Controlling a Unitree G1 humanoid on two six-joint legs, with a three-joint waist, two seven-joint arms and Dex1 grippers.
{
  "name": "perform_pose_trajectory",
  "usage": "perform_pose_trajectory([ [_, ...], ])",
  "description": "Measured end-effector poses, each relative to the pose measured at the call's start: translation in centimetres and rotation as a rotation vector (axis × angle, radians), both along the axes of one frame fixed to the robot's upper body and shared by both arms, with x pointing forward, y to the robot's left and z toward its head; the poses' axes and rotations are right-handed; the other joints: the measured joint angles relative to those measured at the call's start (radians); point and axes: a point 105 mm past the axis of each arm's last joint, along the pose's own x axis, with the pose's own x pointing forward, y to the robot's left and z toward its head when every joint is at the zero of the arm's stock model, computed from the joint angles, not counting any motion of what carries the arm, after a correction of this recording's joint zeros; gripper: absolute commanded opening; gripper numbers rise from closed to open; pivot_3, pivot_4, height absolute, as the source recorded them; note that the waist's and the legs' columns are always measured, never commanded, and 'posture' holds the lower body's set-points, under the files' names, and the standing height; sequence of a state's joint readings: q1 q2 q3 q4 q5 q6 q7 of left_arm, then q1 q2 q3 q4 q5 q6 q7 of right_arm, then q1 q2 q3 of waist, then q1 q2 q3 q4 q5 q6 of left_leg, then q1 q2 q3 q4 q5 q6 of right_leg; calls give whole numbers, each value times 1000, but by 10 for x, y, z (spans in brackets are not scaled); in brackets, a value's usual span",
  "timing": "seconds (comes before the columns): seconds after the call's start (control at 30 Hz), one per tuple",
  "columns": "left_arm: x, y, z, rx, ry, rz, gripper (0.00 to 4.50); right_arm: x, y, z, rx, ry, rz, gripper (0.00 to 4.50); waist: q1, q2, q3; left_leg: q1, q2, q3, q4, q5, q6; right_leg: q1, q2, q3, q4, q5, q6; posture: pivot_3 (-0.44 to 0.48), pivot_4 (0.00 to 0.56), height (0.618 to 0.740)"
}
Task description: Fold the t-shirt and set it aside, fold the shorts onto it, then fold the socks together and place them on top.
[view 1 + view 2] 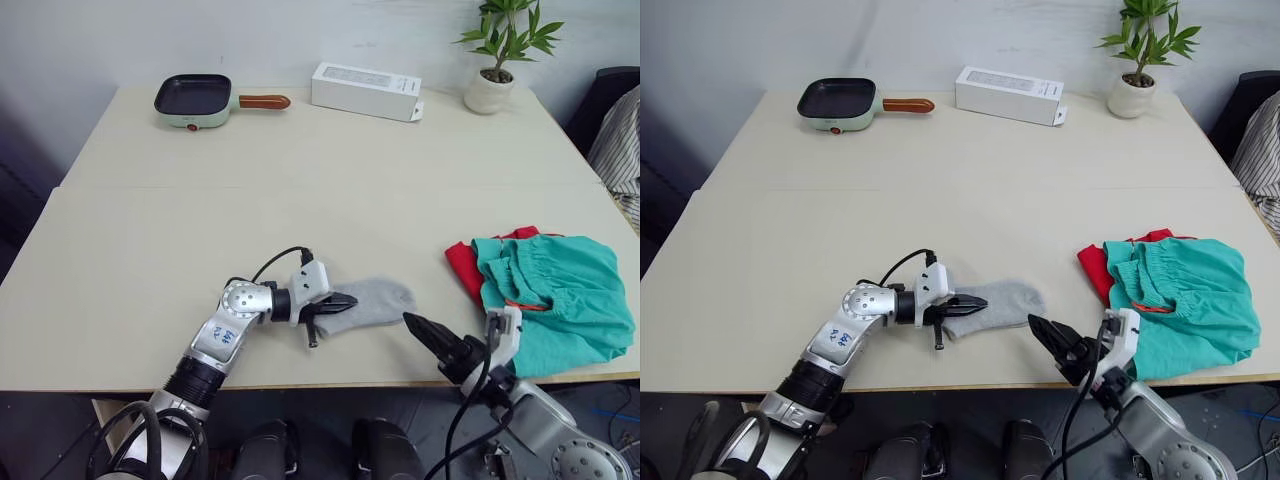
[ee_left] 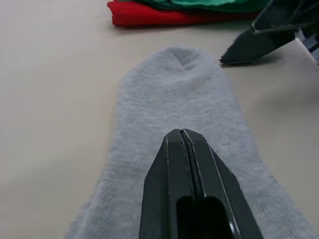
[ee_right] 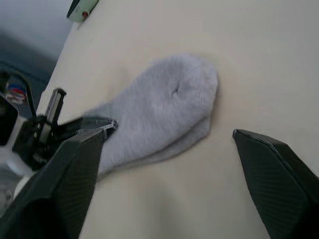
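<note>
Socks [image 1: 372, 303] lie stacked near the table's [image 1: 300, 160] near edge, left gripper [image 1: 340, 300] clenched over their cuff end, apparently pinching it, right gripper [image 1: 1048, 335] spread just right of the toe; grab both layers together, then carry right onto the shorts [image 1: 560, 300] over the t-shirt [image 1: 462, 265].

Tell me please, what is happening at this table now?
A robot is folding laundry. Its left gripper is shut on the grey socks near the table's front edge. The right gripper is open, close to the socks' toe end. The teal shorts already lie on the red t-shirt at the right.
</note>
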State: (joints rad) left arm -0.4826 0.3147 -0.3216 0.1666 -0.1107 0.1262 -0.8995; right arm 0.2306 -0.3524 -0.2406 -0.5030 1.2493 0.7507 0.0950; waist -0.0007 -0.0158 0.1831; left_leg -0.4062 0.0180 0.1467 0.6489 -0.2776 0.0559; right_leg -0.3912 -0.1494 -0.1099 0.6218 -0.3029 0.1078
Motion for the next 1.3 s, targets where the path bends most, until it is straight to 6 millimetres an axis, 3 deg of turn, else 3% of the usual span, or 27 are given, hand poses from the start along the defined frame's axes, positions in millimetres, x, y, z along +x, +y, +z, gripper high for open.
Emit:
perform_pose_trajectory([
  [0.17, 1, 0, -1, 23, -14, -10, 0, 8, 10, 1, 51, 68, 17, 4446, -2, -1, -2, 0, 0, 0, 0, 1, 1, 0, 0, 0, 0, 0, 0, 0, 150, 740],
  [0.37, 6, -2, -2, -4, 38, 27, 0, 23, 40, 5, 184, 154, 85, 4446, -5, -1, -7, 1, 2, 0, -1, 2, 3, 0, 2, 0, 0, -1, -1, 0, 150, 740],
  [0.4, 6, -2, -2, -1, 40, 26, 0, 25, 44, 6, 202, 166, 89, 4270, -5, 0, -7, 1, 2, 0, -1, 2, 3, 0, 2, -1, 0, -1, -1, 0, 150, 740],
  [0.47, 6, -1, -2, 5, 43, 22, 0, 29, 48, 4, 240, 193, 69, 3863, -6, 1, -8, 1, 2, 0, -1, 2, 3, 0, 2, -1, 0, -1, -1, 0, 150, 740],
  [0.7, 6, 0, -2, 4, 38, 21, 0, 34, 39, -5, 213, 218, -14, 1283, -4, 1, -8, 0, 2, 0, -1, 2, 3, -1, 2, -1, 0, -1, -1, 0, 150, 740],
  [0.83, 7, 1, -1, 1, 33, 28, 0, 31, 38, 3, 201, 174, -26, 24, 0, 1, -8, 0, 2, 0, -1, 2, 4, 0, 1, -1, -1, -1, -1, 0, 150, 740],
  [1.0, 8, 0, 1, -4, 26, 39, 0, 24, 20, 4, 136, 133, -86, 24, 10, 2, -8, -2, 0, 0, -1, 0, 3, 0, 0, 0, -4, 1, 1, 0, 150, 740],
  [1.13, 8, 1, -1, 3, 26, 45, 0, 22, 0, 9, -14, 83, -100, 24, 9, 3, -7, -4, -1, 0, -1, 1, 5, -1, 0, 0, -6, 2, 3, 0, 150, 740],
  [1.3, 10, 2, 1, 3, 22, 74, 0, 31, 19, 34, -118, -49, -28, 24, -1, 3, -7, -4, 1, 0, -2, 1, 5, -2, 1, -1, -5, 1, 3, 0, 150, 740],
])
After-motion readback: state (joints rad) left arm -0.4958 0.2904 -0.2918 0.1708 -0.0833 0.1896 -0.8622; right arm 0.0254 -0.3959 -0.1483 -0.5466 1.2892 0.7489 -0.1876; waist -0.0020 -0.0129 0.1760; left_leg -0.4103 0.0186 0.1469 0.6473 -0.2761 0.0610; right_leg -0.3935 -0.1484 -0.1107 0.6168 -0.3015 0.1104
